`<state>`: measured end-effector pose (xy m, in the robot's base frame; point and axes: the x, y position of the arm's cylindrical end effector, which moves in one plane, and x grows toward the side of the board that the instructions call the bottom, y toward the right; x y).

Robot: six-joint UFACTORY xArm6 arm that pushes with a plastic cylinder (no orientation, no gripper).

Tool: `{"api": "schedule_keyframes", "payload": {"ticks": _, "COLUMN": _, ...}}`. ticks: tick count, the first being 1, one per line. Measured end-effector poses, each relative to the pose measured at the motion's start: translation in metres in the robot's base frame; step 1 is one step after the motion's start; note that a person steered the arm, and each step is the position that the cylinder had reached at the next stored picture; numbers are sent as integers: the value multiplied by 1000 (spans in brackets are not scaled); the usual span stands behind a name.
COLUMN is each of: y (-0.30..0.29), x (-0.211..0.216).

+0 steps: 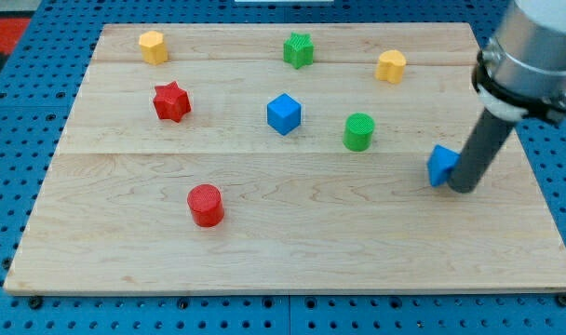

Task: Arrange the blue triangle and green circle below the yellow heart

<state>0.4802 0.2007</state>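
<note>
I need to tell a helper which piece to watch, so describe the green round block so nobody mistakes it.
On the wooden board, look right of centre, midway between top and bottom. The green circle stands there, right of the blue cube and below the yellow heart. It is a ribbed cylinder, unlike the green star near the top edge.

Wooden board [292, 242] of pale, lightly grained planks, with two faint seams running from the view's left to the view's right, one near the top edge and one about midway down. The board rests on a blue perforated base [13, 112] whose regular rows of small dark holes show on all four sides. At the view's top left corner, a patch of red surface [8, 33] lies beyond the blue base. Lighting is even and diffuse, with soft, short shadows; no walls, floor or windows are visible
</note>
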Motion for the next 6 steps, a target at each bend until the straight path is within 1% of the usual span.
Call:
{"api": "schedule_keyframes", "payload": {"ticks": 1, "y": -41, "x": -47}}
{"api": "schedule_keyframes", "payload": {"ticks": 2, "y": -60, "x": -73}}
{"api": "schedule_keyframes", "payload": {"ticks": 3, "y": -61, "x": -94}}
{"api": "schedule_keyframes", "payload": {"ticks": 4, "y": -52, "x": -80}}
{"api": "schedule_keyframes", "payload": {"ticks": 5, "y": -64, "x": -55}}
{"api": "schedule_keyframes", "payload": {"ticks": 6, "y": -60, "x": -24}}
